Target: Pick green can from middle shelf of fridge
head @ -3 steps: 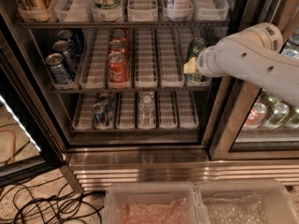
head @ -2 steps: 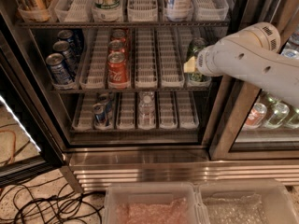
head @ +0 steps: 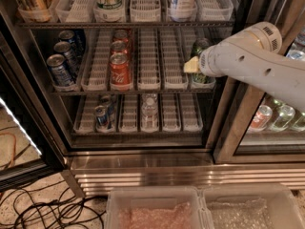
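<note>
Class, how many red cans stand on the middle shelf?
3 red cans in one lane: front, middle, back. The gripper at the right lane may hide more.

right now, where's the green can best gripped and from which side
I'd grip the green can around its body, mid-height, coming straight in from the front at the right end of the middle shelf: it stands upright, hemmed in sideways. The pincer hovers close by it.
</note>
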Action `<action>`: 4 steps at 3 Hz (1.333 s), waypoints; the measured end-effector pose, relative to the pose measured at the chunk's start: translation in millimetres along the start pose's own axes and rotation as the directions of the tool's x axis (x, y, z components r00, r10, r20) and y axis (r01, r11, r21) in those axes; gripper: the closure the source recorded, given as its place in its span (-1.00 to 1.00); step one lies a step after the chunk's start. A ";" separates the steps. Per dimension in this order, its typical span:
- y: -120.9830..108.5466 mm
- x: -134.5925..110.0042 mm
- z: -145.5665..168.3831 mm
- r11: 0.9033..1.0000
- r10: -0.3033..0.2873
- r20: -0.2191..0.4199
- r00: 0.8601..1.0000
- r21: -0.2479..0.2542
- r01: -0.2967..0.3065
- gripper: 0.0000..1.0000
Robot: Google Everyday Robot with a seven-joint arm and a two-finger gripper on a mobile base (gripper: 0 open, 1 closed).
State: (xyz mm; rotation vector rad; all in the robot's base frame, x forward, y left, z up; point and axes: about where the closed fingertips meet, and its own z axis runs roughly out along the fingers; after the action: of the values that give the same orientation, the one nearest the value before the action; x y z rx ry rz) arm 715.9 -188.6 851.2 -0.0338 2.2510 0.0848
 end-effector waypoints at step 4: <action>-0.1 -7.2 5.6 1.000 -0.001 0.028 1.000 0.021 0.000 -0.44</action>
State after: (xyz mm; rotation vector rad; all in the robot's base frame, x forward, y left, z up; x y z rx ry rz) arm 724.8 -188.3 853.3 -0.0212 2.2237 0.0606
